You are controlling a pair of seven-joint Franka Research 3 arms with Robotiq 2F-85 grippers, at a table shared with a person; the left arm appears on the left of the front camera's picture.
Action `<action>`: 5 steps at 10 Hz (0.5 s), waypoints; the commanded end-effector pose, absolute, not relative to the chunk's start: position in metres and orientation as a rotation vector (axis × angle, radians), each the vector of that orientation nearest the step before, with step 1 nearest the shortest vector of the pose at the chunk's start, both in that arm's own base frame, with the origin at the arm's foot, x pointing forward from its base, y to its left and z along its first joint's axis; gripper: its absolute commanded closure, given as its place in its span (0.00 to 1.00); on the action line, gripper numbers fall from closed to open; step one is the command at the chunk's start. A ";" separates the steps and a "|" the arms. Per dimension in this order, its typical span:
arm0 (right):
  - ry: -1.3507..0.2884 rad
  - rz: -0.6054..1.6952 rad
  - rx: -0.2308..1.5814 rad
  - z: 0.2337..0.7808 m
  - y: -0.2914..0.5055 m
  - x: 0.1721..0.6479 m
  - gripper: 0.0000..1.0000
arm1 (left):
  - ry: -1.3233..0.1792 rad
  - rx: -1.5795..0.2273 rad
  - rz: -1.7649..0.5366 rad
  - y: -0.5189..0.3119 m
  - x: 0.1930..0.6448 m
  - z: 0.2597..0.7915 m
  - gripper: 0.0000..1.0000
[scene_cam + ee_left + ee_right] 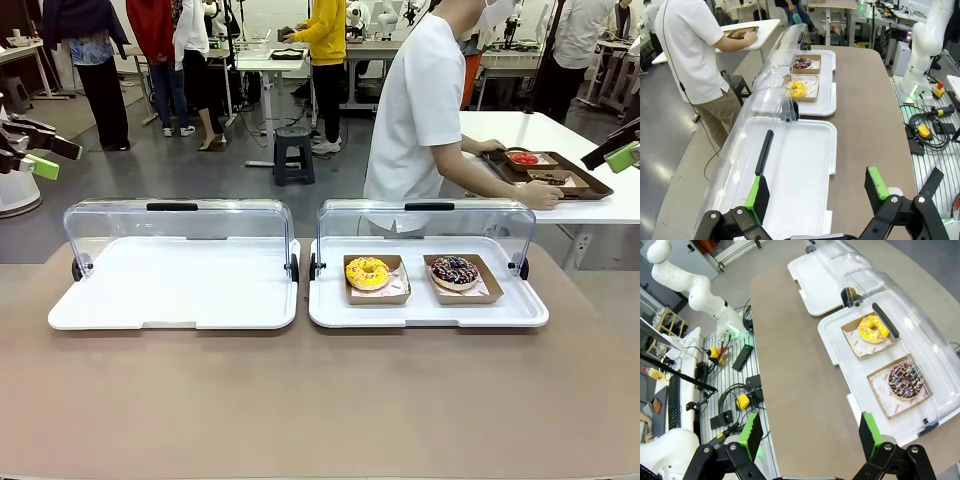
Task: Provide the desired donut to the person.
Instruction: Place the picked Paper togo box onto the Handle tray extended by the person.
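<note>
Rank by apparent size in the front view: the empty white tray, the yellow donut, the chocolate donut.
1. Empty white tray, by far the largest.
2. Yellow donut and chocolate donut: they look alike in size, so no ranking between them.

A grey polished floor [200, 170] spreads behind the brown counter [320, 400], with a small black step stool [294, 155] standing on it beyond the counter's far edge, white worktables [270, 62] further back behind the stool, and another white table [560, 140] to the stool's right.
</note>
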State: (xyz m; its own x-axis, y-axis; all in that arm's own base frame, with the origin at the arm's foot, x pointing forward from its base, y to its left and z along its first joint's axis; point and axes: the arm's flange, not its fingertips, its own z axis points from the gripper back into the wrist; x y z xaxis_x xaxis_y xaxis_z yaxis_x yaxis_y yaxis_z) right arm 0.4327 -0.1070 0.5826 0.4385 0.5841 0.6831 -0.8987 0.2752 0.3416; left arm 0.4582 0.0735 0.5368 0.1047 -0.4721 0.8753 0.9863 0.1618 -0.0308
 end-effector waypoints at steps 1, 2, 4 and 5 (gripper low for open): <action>-0.472 1.043 0.782 0.584 -0.106 0.433 0.00 | -0.864 -0.780 -1.231 0.072 0.459 0.538 0.00; -0.472 1.043 0.782 0.584 -0.106 0.433 0.00 | -0.864 -0.780 -1.231 0.072 0.459 0.538 0.00; -0.472 1.043 0.782 0.584 -0.106 0.433 0.00 | -0.864 -0.780 -1.231 0.072 0.459 0.538 0.00; -0.472 1.043 0.782 0.584 -0.106 0.433 0.00 | -0.864 -0.780 -1.231 0.072 0.459 0.538 0.00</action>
State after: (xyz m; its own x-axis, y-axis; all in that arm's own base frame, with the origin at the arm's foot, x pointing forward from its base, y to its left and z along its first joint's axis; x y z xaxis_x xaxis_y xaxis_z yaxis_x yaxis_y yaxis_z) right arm 0.4327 -0.1070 0.5826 0.4385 0.5841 0.6831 -0.8987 0.2752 0.3416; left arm 0.4582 0.0735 0.5368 0.1048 -0.4721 0.8753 0.9863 0.1618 -0.0308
